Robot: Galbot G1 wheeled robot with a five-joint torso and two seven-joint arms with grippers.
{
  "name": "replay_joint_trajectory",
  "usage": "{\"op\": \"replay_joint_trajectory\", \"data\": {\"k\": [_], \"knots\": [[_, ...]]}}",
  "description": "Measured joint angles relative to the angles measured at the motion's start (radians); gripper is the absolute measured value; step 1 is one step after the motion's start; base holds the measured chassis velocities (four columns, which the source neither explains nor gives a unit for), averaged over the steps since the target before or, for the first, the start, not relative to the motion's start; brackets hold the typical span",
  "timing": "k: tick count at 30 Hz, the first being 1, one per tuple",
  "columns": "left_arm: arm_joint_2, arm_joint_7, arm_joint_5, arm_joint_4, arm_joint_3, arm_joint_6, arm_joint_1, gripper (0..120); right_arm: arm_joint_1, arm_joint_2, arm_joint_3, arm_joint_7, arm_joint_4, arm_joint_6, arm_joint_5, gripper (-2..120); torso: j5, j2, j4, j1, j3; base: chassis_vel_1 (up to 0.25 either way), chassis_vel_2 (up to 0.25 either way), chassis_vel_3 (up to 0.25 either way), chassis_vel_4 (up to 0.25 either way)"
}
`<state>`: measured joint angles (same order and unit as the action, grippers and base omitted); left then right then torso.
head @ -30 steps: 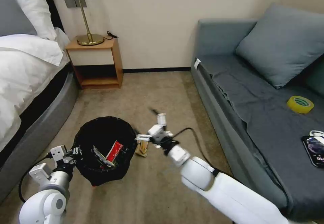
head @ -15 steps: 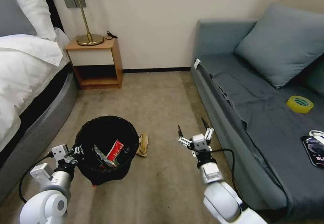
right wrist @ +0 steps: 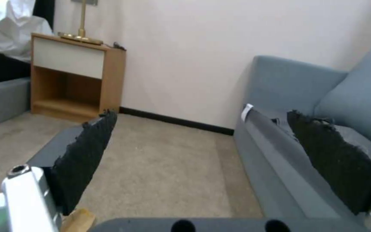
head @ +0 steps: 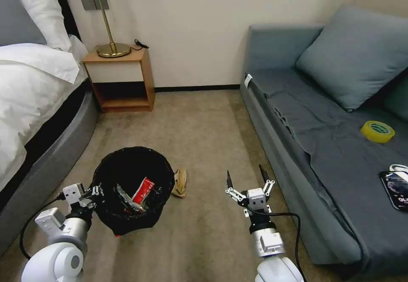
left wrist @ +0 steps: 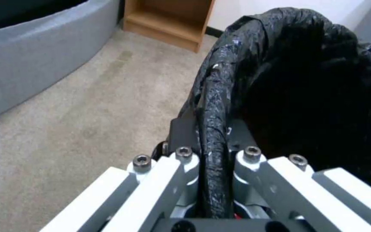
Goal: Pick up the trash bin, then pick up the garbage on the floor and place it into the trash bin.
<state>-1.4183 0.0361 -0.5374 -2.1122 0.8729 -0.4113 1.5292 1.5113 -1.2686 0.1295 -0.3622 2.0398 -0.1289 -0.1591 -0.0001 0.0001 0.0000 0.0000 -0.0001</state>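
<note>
1. The trash bin (head: 131,188), lined with a black bag, is seen on the carpet (head: 199,125) between the bed (head: 38,116) and the sofa (head: 323,146).
2. Its near rim is clamped by the left gripper (head: 94,190); in the left wrist view the bagged rim (left wrist: 213,129) is pinched between closed fingers (left wrist: 181,132).
3. A red-and-white wrapper (head: 143,190) is noted inside the bin.
4. A tan crumpled scrap (head: 180,182) is left on the floor, just beside the bin's right side.
5. The right gripper (head: 246,176) is held apart from the scrap, near the sofa front, fingers spread wide with nothing between them.
</note>
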Motion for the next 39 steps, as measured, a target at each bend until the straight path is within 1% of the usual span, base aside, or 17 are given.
{"op": "replay_joint_trajectory", "data": {"k": [19, 36, 39], "knots": [[0.015, -0.005, -0.02, 0.011, 0.026, 0.012, 0.006, 5, -0.002, 0.022, -0.003, 0.064, 0.002, -0.013, 0.01, 100, 0.0001, 0.0, 0.0, 0.0, 0.0, 0.0, 0.0, 0.0, 0.0], [0.017, -0.001, -0.028, 0.025, 0.031, 0.012, 0.002, 5, -0.01, 0.03, -0.008, 0.08, -0.017, -0.014, 0.005, 100, 0.0001, 0.0, 0.0, 0.0, 0.0, -0.013, 0.009, 0.014, -0.011], [0.017, 0.001, -0.022, 0.03, 0.041, 0.012, 0.002, 5, -0.016, 0.036, -0.009, 0.083, -0.02, -0.014, 0.007, 100, 0.0001, 0.0, 0.0001, 0.0, 0.0, -0.033, 0.048, 0.048, -0.051]]}}
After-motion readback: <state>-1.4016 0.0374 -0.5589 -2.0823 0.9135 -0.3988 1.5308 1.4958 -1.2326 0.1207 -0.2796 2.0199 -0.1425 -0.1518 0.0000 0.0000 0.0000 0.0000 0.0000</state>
